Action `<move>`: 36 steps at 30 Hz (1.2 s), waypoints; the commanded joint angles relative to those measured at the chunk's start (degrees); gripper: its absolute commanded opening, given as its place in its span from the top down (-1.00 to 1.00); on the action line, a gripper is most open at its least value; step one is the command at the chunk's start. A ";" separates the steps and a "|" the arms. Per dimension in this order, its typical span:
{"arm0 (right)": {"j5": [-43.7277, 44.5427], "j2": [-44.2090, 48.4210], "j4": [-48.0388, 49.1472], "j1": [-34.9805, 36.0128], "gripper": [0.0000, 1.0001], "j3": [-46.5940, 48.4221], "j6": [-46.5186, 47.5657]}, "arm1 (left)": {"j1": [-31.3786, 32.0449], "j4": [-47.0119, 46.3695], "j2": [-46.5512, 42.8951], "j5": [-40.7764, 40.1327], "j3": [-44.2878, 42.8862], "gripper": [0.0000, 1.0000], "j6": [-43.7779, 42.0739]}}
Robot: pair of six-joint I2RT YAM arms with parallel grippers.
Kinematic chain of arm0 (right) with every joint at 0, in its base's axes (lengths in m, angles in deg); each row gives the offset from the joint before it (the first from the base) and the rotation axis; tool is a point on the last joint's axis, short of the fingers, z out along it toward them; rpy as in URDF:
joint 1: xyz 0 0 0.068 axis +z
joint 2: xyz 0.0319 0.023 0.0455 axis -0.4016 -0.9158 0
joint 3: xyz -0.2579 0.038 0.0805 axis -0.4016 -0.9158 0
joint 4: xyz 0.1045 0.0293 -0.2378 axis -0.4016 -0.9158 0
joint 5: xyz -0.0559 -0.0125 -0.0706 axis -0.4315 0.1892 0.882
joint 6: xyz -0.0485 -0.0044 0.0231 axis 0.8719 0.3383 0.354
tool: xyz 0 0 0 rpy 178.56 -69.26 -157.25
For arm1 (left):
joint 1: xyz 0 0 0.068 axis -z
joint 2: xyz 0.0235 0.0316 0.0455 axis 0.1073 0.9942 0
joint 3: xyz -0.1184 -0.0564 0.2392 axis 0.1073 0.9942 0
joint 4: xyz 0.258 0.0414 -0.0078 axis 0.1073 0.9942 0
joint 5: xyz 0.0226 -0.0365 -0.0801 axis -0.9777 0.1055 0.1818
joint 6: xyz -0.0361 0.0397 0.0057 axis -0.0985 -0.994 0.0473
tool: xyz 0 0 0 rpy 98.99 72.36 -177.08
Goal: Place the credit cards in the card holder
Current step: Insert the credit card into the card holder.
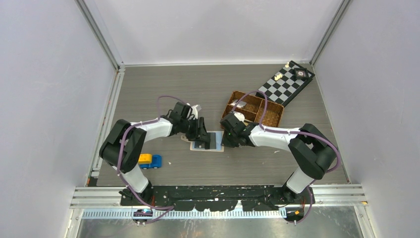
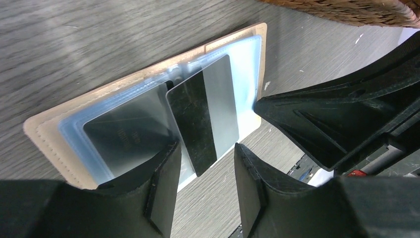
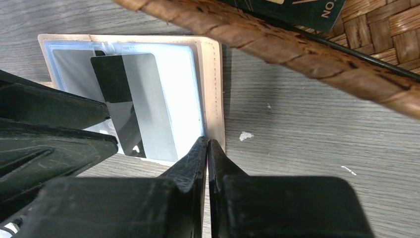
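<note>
Lying open on the bench [image 2: 74, 49], the wallet [image 2: 49, 134] bears a silver card [image 2: 203, 114] askew, seemingly not yet pocketed. Spread, the left claw [image 2: 206, 151] straddles it; the right claw [image 3: 206, 144], pressed together, touches the wallet's edge. Next: slide it in straight.

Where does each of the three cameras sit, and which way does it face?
Top external: above and behind the bases, looking down on the table; the left arm and right arm show whole.
Left wrist: on the left arm, looking down between the open left tool fingers at the card holder.
Right wrist: on the right arm, looking down past the shut right tool at the holder's edge.
Both wrist views share the striped silver-grey card on the open holder.
</note>
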 commanded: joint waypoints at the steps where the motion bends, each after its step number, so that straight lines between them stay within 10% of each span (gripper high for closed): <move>1: 0.62 0.52 1.59 0.08 0.86 -0.04 0.08 | 1.23 -0.80 1.87 -0.78 -0.97 0.09 0.40; 36: 1.14 1.15 3.39 0.08 0.99 -1.75 -0.48 | 9.12 -0.07 5.33 -4.46 -7.29 0.17 1.77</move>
